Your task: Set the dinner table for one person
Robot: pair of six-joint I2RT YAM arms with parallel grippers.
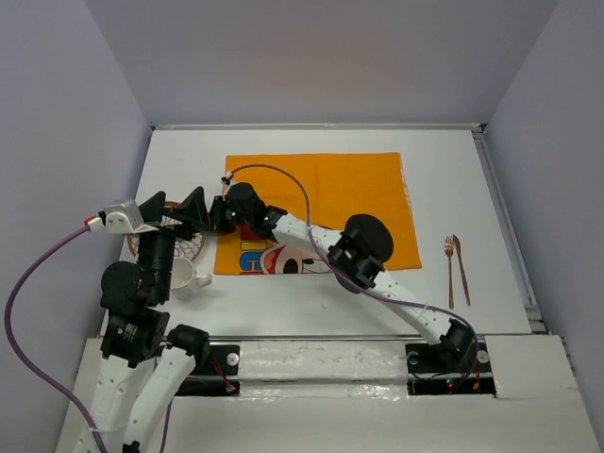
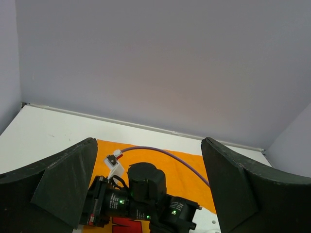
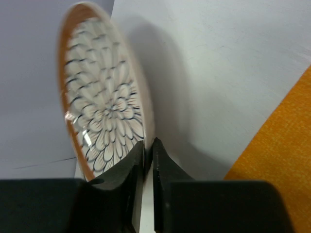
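Observation:
A round plate [image 1: 187, 245] with a flower pattern and an orange rim is at the left of the white dinner table [image 1: 189, 160], beside the orange placemat [image 1: 349, 198]. My right gripper [image 1: 209, 219] reaches across the placemat and is shut on the plate's rim; in the right wrist view the plate [image 3: 104, 107] stands tilted with its edge pinched by my right gripper [image 3: 148, 150]. My left gripper [image 1: 175, 209] hovers over the plate, open and empty. In the left wrist view its gripper [image 2: 146, 194] frames the right arm's wrist [image 2: 141, 194].
A white mug [image 1: 186, 276] stands just in front of the plate, by the left arm. A copper fork [image 1: 449, 269] and knife [image 1: 462, 269] lie side by side at the right of the placemat. The right arm's purple cable [image 1: 293, 184] loops over the placemat.

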